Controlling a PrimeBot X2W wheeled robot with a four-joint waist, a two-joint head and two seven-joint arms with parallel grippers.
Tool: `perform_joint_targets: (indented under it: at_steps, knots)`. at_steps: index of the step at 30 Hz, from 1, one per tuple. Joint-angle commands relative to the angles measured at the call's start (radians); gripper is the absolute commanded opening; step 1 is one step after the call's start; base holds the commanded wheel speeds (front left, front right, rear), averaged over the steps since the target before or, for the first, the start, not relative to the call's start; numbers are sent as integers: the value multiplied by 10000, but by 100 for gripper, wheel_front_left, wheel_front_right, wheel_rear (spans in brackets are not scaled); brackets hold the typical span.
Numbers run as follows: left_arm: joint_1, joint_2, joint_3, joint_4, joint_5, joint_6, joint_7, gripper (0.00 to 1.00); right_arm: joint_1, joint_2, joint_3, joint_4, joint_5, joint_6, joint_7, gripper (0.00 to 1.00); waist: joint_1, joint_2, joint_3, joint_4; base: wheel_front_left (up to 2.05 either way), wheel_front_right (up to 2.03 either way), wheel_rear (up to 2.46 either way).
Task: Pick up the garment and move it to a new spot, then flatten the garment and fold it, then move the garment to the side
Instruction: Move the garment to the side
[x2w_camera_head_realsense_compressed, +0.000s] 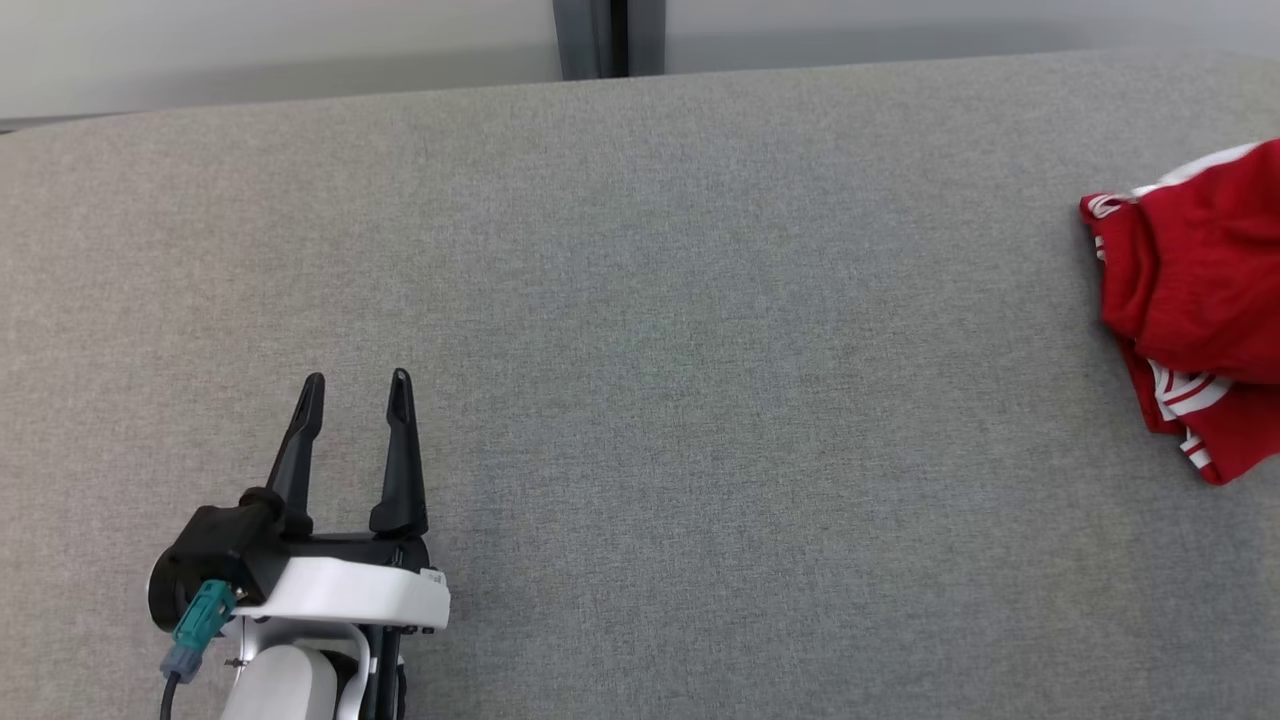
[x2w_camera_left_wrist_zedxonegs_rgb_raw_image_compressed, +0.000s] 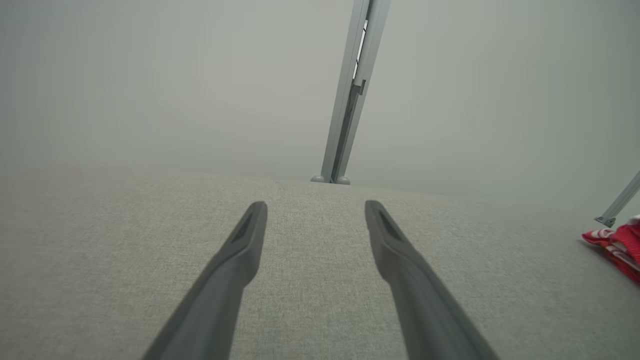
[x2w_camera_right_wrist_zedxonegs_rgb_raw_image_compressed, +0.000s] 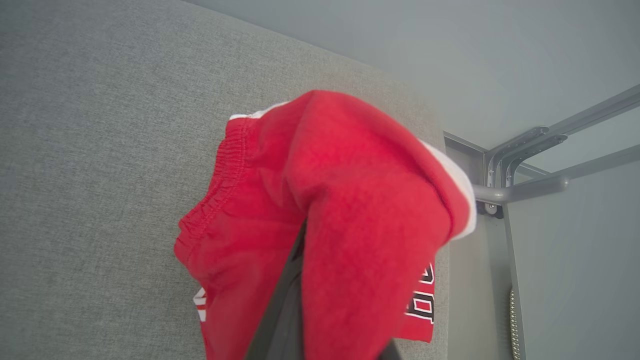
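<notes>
**Right end effector grips the red garment at the table's right side**

Head view: the left end effector (x2w_camera_head_realsense_compressed: 357, 385) sits at the lower left above the grey table (x2w_camera_head_realsense_compressed: 700, 350), its two dark fingers spread apart with nothing between them. The garment (x2w_camera_head_realsense_compressed: 1195, 290), red with white stripes, lies bunched at the right edge of the view, well apart from the left end effector.

Left wrist view: the left end effector (x2w_camera_left_wrist_zedxonegs_rgb_raw_image_compressed: 316, 209) points along the bare table (x2w_camera_left_wrist_zedxonegs_rgb_raw_image_compressed: 310, 300) with its fingers wide open. A grey metal post (x2w_camera_left_wrist_zedxonegs_rgb_raw_image_compressed: 350, 100) rises beyond the far edge. A corner of the garment (x2w_camera_left_wrist_zedxonegs_rgb_raw_image_compressed: 617, 245) shows at the far right.

Right wrist view: the right end effector (x2w_camera_right_wrist_zedxonegs_rgb_raw_image_compressed: 301, 235) is closed on a fold of the garment (x2w_camera_right_wrist_zedxonegs_rgb_raw_image_compressed: 360, 190), and the red cloth drapes over it and hides the fingertips. One dark finger (x2w_camera_right_wrist_zedxonegs_rgb_raw_image_compressed: 280, 320) shows below the fold. The elastic waistband (x2w_camera_right_wrist_zedxonegs_rgb_raw_image_compressed: 220, 200) and the lower cloth rest on the table (x2w_camera_right_wrist_zedxonegs_rgb_raw_image_compressed: 90, 150), close to its edge by a grey metal frame (x2w_camera_right_wrist_zedxonegs_rgb_raw_image_compressed: 530, 165).
</notes>
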Motion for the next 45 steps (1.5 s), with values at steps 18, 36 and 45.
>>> perform_joint_targets:
  at_steps: [18,36,45]
  knots:
    - [-974,35,-96,166,137,-372,-24,100,-256,-936,403,1398,-2249,-2,-757,0,0,-1,1713,717,0,0,0]
    - [-1373,36,-347,335,141,-136,-24,100,-635,-784,279,2690,-2990,-2,-538,100,0,-1,1957,926,0,0,0]
    - [-822,39,-148,379,120,-84,-24,100,-1110,-354,-189,3430,-3263,-2,135,100,0,-1,731,677,0,0,0]
